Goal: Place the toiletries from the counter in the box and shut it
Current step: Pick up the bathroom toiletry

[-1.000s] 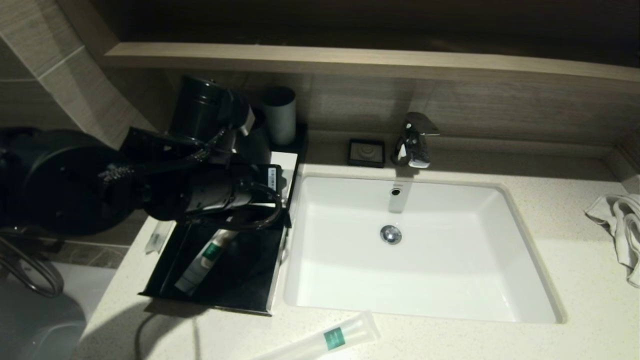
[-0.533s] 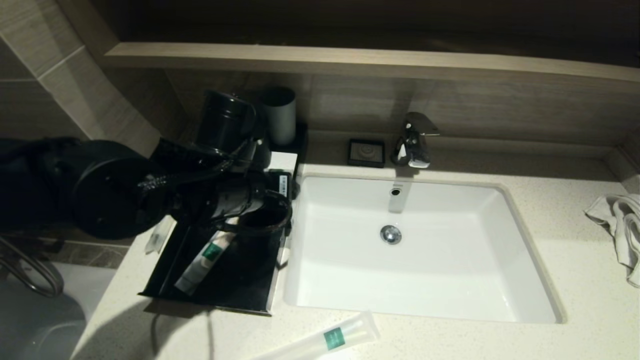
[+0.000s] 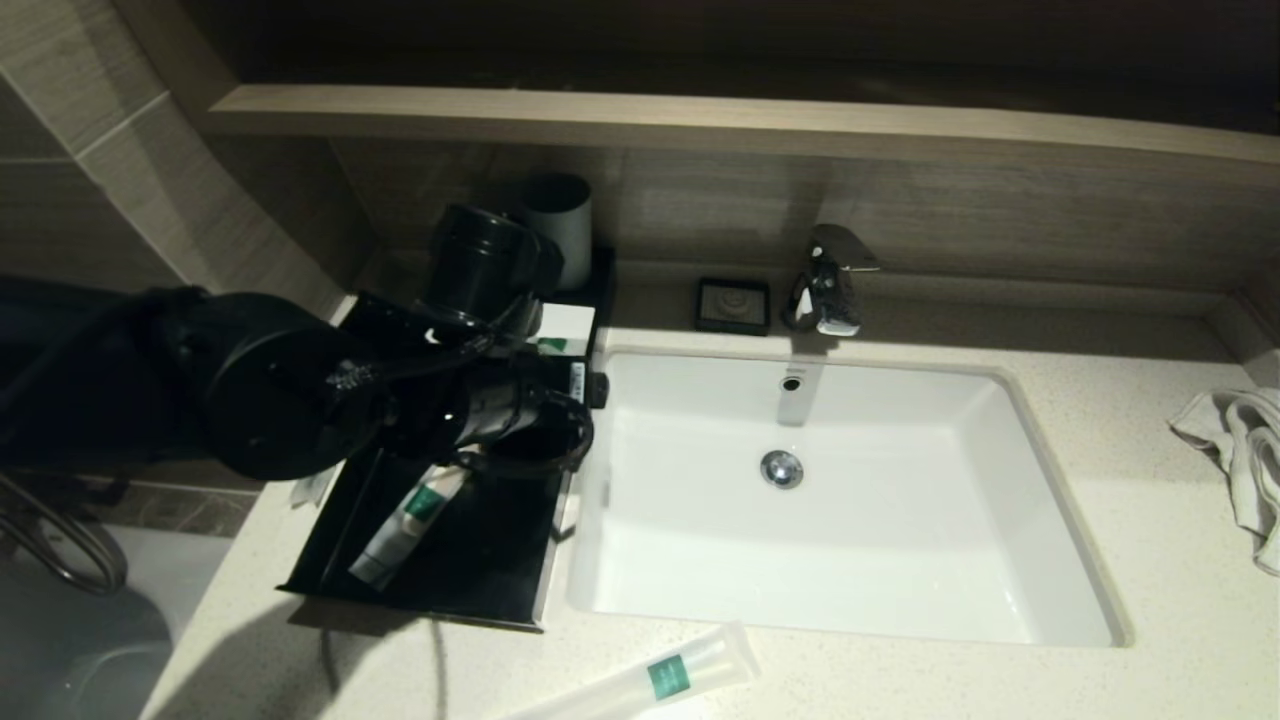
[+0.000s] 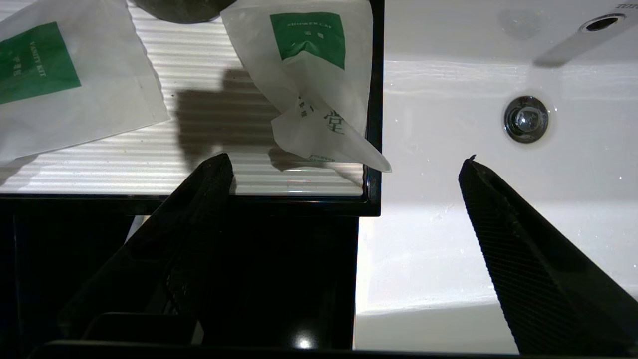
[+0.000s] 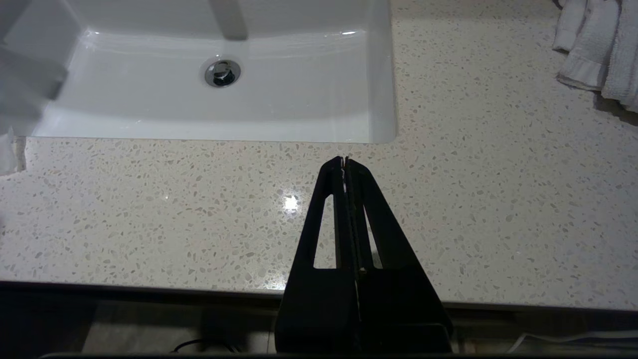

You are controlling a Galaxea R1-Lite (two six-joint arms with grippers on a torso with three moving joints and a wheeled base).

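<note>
The left gripper (image 4: 349, 164) hangs over the box (image 3: 330, 560) with its fingers (image 4: 199, 199) spread wide apart and nothing between them. One finger sits over the box's black drawer edge, the other over the white basin (image 4: 448, 124). Just beyond the fingertips, on the ribbed white panel (image 4: 149, 149), lies a crumpled clear packet with a green label (image 4: 319, 85); its loose pointed corner juts past the box's rim toward the basin, and it touches neither finger. A second flat packet (image 4: 60, 75) lies on the same panel, off to the far side of the first finger, well apart from it.

In the head view the left arm covers the rear part of the box. In the open drawer, on the near side of the fingers, a slim tube with a green band (image 3: 405, 525) lies with its long axis running diagonally from the drawer's near-left corner up toward the gripper. Another long tube (image 3: 650, 680) lies on the table (image 3: 1150, 600) in front of the basin, slanting up to the right.

The right gripper (image 5: 345, 160) is parked above the table's front edge, its fingers pressed together and holding nothing.
</note>
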